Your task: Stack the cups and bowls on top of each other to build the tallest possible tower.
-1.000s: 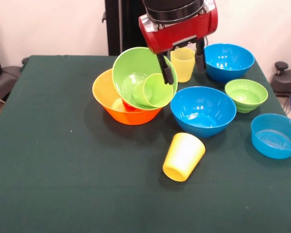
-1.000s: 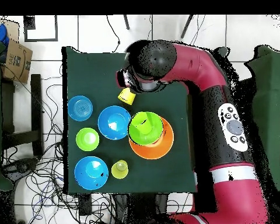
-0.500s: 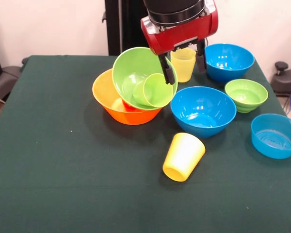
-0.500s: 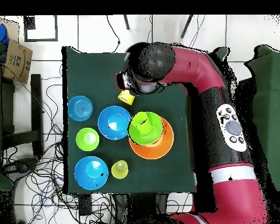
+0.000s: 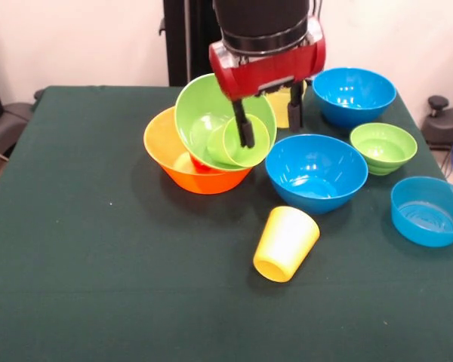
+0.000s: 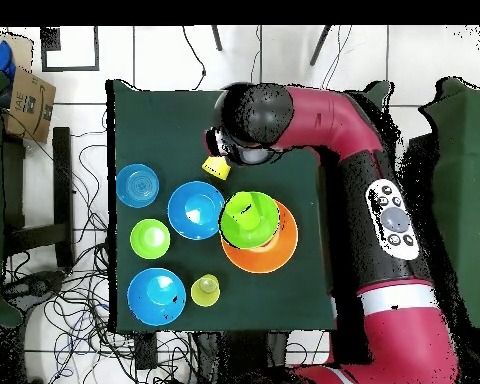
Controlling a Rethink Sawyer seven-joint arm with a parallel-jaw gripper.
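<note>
The large orange bowl (image 5: 166,147) holds the large lime green bowl (image 5: 204,113), which is tilted toward the camera. A lime green cup (image 5: 251,151) lies inside the green bowl, and a bit of red (image 5: 198,162) shows beneath it. My gripper (image 5: 269,117) hangs open high in front of the green bowl. Its left finger (image 5: 243,124) stands in front of the green cup's mouth, but does not touch it. The paler yellow cup (image 5: 281,111) stands upright behind the gripper, partly hidden. A bright yellow cup (image 5: 285,243) lies on its side near the front.
A medium blue bowl (image 5: 315,172) sits right of the stack and another blue bowl (image 5: 353,94) is at the far right. A small green bowl (image 5: 383,147) and a shallow blue bowl (image 5: 429,211) lie along the right edge. In the overhead view the arm (image 6: 324,110) covers the gripper.
In the front view the gripper has shifted left and a little lower. Its left finger now overlaps the green cup. Bowls and cups have not moved.
</note>
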